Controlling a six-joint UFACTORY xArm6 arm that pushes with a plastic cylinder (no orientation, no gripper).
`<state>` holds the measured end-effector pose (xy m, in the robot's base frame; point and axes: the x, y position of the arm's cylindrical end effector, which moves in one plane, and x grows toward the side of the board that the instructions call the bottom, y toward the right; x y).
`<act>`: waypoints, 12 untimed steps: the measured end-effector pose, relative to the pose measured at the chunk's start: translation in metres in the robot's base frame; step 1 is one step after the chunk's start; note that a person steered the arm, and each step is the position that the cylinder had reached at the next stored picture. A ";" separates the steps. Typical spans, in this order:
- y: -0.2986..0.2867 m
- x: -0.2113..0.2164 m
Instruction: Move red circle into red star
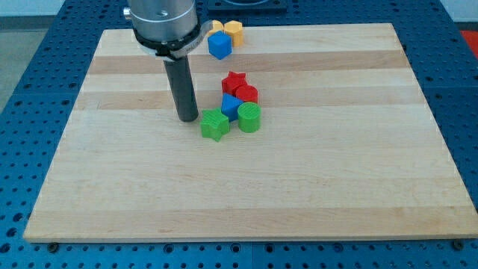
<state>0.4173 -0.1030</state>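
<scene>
The red star (234,81) lies near the board's middle top. The red circle (247,94) sits just below and right of it, touching it. A blue block (229,105) lies under the two reds, a green star (214,124) at lower left and a green circle (249,118) at lower right. My tip (187,118) rests on the board just left of the green star, a small gap between them, and well left of the red circle.
A blue cube (219,46) and two yellow/orange blocks (233,31) sit at the board's top edge (299,27), right of the arm's body (162,22).
</scene>
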 end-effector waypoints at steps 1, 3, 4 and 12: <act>0.009 -0.032; 0.070 -0.040; 0.098 -0.031; 0.153 0.027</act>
<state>0.4439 0.0496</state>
